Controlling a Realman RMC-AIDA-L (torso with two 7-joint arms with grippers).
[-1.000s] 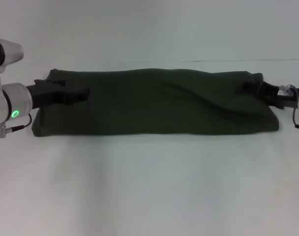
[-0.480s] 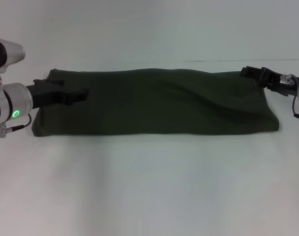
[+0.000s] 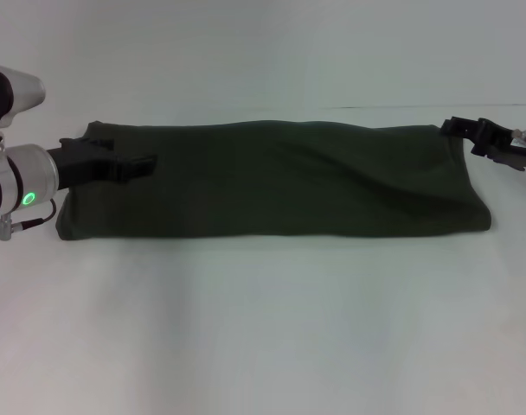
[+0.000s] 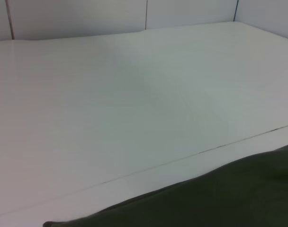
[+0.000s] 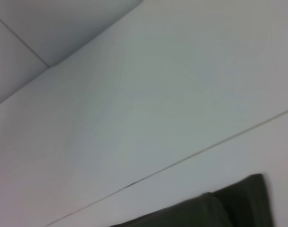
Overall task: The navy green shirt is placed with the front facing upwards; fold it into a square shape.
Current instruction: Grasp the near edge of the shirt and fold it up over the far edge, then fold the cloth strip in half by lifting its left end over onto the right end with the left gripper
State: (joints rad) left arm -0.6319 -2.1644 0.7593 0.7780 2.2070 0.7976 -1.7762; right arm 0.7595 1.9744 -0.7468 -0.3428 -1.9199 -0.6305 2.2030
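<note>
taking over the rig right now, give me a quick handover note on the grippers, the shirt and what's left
Left gripper: over the shirt's left end, low on the cloth.
Right gripper: off the shirt, just past its far right corner; it has backed away from that end in the last second.
Shirt: folded into a long flat band across the table, lettering hidden.
Done: lengthwise folding.
Left: fold the ends inward to make a square.

The shirt across the middle of the frame is plain dark olive green, with no print showing. The desk is plain white, crossed by a thin dark seam at upper right. The left claw at mid-left is black on a silver wrist with a green light; the right claw at far right is black.
</note>
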